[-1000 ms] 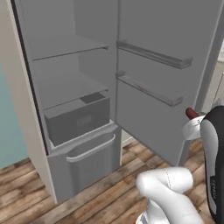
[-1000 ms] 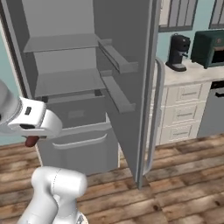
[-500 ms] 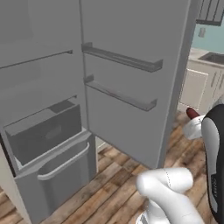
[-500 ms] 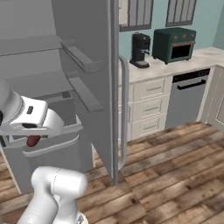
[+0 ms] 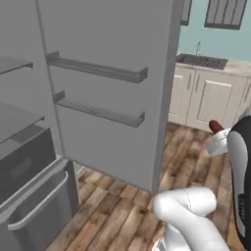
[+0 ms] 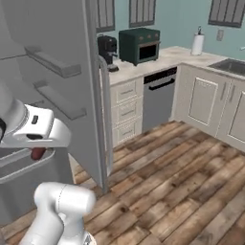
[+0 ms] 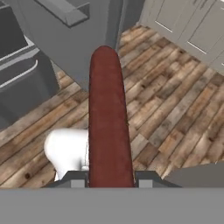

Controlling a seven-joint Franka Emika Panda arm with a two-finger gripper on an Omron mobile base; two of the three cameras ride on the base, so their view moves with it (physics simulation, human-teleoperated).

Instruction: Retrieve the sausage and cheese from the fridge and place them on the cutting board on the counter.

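Along the hand view's centre line, 6 to 12 o'clock, the red-brown, round-ended rod of sausage point(image 7: 109, 118) stands clamped in the tool point(image 7: 109, 178); its lower end is cut off between the finger tips point(image 7: 75, 178). Surface smooth, uniformly dark red. Left base view: only the sausage tip point(image 5: 214, 126) shows at 3 o'clock, the rest hidden behind the arm. Right base view: a stub point(image 6: 38, 153) under the hand at 9 o'clock. Tall grey fridge point(image 5: 103, 88) door open, cropped at top; beige marbled worktop point(image 6: 162, 60) at 1 o'clock.
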